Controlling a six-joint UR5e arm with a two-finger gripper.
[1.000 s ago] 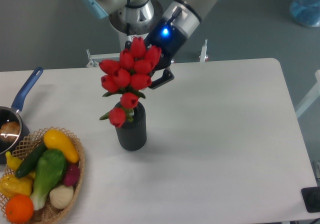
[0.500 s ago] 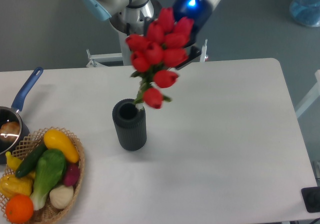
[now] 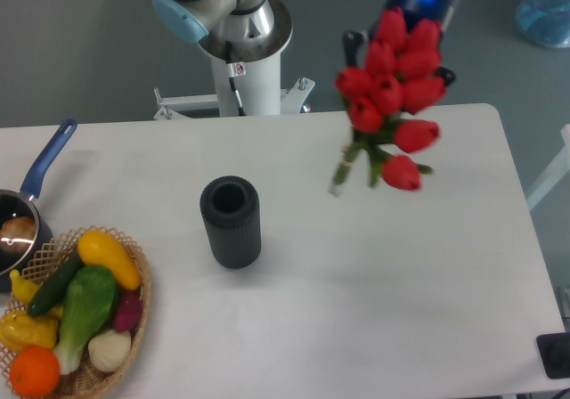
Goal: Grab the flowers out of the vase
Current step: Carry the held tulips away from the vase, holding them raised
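Flowers hang in front of my claw, clamped in it, lifted well clear and right of the vase on the table.

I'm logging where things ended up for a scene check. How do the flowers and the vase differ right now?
The flowers hang in the air, held up by the gripper; the vase stands upright on the table. The flowers are bright red with green stems; the vase is dark grey and ribbed. The flowers are over the table's right side, the vase left of centre, its mouth empty.
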